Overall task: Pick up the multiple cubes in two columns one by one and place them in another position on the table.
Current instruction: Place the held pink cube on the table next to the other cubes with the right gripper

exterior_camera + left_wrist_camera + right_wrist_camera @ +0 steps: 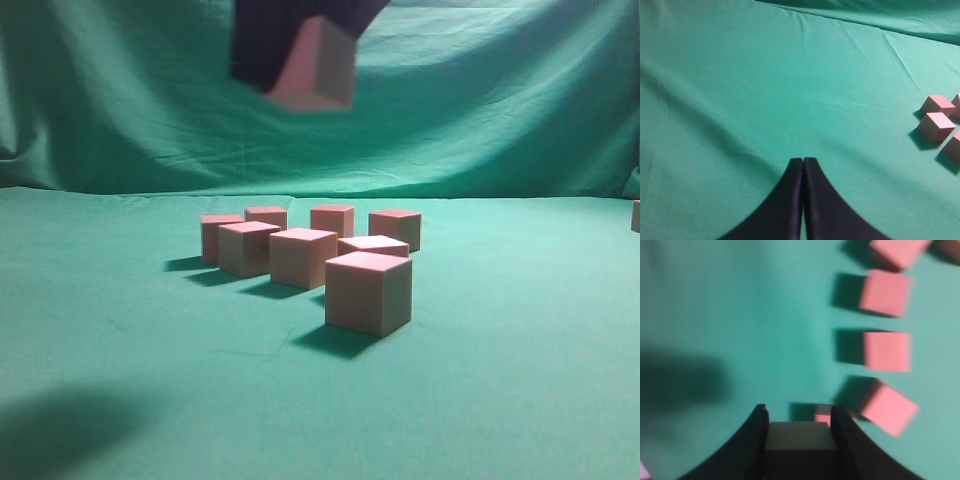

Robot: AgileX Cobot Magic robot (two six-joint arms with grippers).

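Observation:
My right gripper (300, 80) hangs high above the table (120, 330), shut on one salmon-pink cube (318, 68). In the right wrist view that cube (800, 440) sits dark between the two fingers (757, 440) of the right gripper (799, 412). Several more cubes (368, 292) stand in two rows on the cloth below, and a column of them (887, 351) shows to the right of the jaws. My left gripper (803, 160) is shut and empty over bare cloth, with cubes (936, 126) far off at the right edge of its view.
Wrinkled green cloth (480, 120) hangs as a backdrop behind the table. A small salmon-coloured thing (636, 215) shows at the far right edge. The arm's shadow (70, 420) lies on the front left of the cloth.

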